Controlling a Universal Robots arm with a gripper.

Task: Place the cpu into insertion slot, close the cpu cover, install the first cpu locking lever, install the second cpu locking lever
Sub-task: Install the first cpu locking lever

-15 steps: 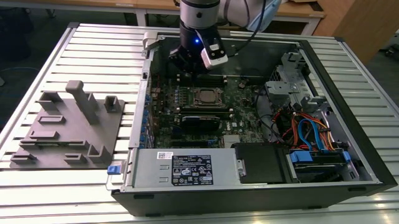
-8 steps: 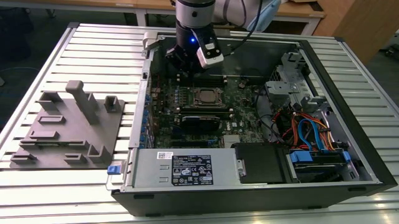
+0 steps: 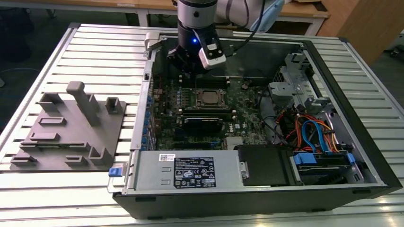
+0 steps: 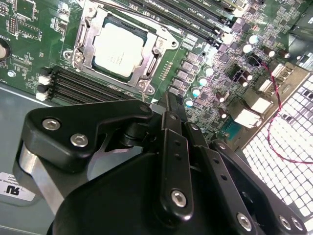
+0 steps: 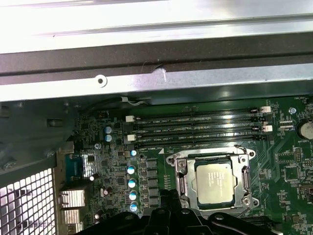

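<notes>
Silver-grey cpu (image 4: 117, 49) seated flat inside insertion slot (image 4: 138, 81), cpu cover (image 4: 159, 41) framing it. Likely light, stiff, fragile underneath; best gripped by opposite edges. Gripper (image 4: 168, 98) just beside insertion slot, jaws together, holding nothing.

Exterior high; wrist views share cpu (image 4: 118, 49)

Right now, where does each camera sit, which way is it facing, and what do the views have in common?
Exterior view: off the arm, looking down into the open computer case; the arm reaches into it.
First wrist view: on the arm, facing the motherboard and a case wall; parts of the gripper show.
Second wrist view: on the arm, looking past the gripper, large in front, onto the motherboard.
Shared: all three show the cpu; both wrist views show the memory slots.
</notes>
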